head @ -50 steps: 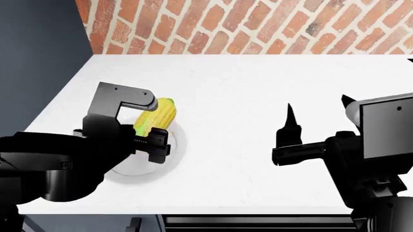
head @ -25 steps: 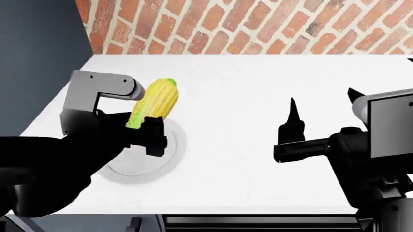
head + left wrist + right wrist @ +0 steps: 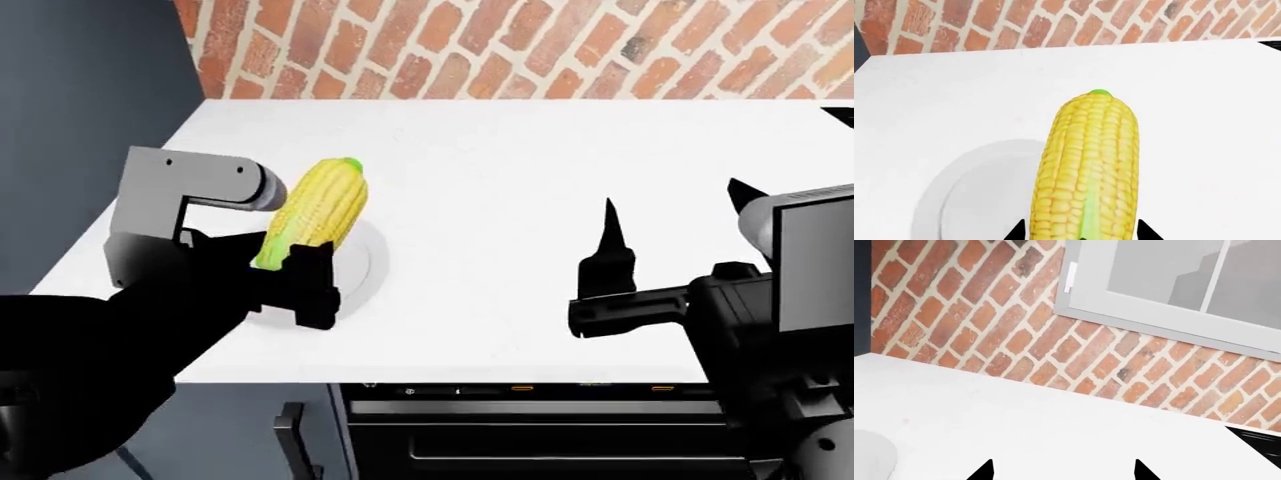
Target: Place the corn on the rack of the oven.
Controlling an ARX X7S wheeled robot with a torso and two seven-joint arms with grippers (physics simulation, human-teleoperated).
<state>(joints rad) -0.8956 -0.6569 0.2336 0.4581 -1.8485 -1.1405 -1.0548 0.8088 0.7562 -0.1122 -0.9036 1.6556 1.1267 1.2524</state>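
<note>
The corn [image 3: 320,208] is a plump yellow cob with a green tip. It is held above the white counter [image 3: 534,180] with my left gripper [image 3: 287,262] shut on its near end. In the left wrist view the corn [image 3: 1087,165] fills the middle, pointing away toward the brick wall, and the left gripper [image 3: 1081,231] has a black fingertip on each side of it. My right gripper [image 3: 671,215] stands open over the counter at the right with nothing in it. The right wrist view shows the same gripper [image 3: 1062,470] with its tips wide apart. The rack is out of view.
A round white plate [image 3: 363,268] lies under the corn, seen also as plate [image 3: 981,195]. A brick wall [image 3: 534,45] backs the counter, with a grey-framed window [image 3: 1174,280] above. A dark appliance front [image 3: 534,425] with small amber lights sits under the counter's front edge.
My left gripper has lifted the corn off the plate. The head view has shifted, so the counter sits higher and the dark front below its edge shows. The right arm barely moved.
</note>
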